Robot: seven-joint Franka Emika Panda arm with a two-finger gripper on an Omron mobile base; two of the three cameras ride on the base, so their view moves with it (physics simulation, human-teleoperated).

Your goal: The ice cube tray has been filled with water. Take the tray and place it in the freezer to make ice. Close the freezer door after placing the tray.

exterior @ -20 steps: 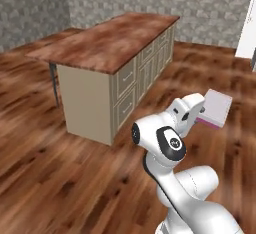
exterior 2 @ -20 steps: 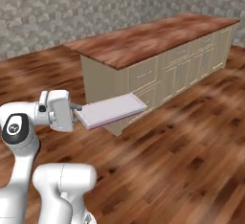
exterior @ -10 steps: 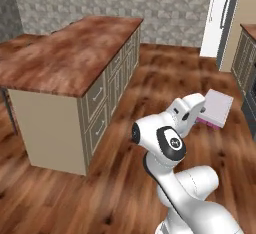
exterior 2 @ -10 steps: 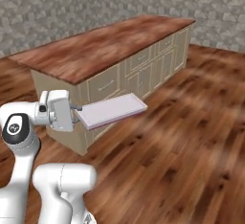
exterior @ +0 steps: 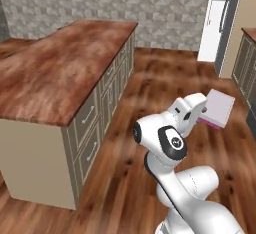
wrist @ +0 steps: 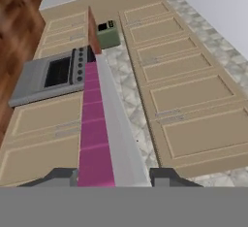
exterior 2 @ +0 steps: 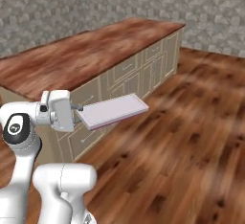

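One ice cube tray (exterior 2: 113, 110) sits clamped by its short end in our gripper (exterior 2: 74, 114), jaws closed on it, carried level out front in mid-air, likely so water stays in. We judge the freezer (exterior: 220, 15) ahead is our target; island surface (exterior: 55, 73) beside us.

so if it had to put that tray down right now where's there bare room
The long brown wooden island countertop beside the arm is bare from end to end. The wood floor between island and stone wall is open too. The gripper holds the flat pale lavender ice cube tray level.
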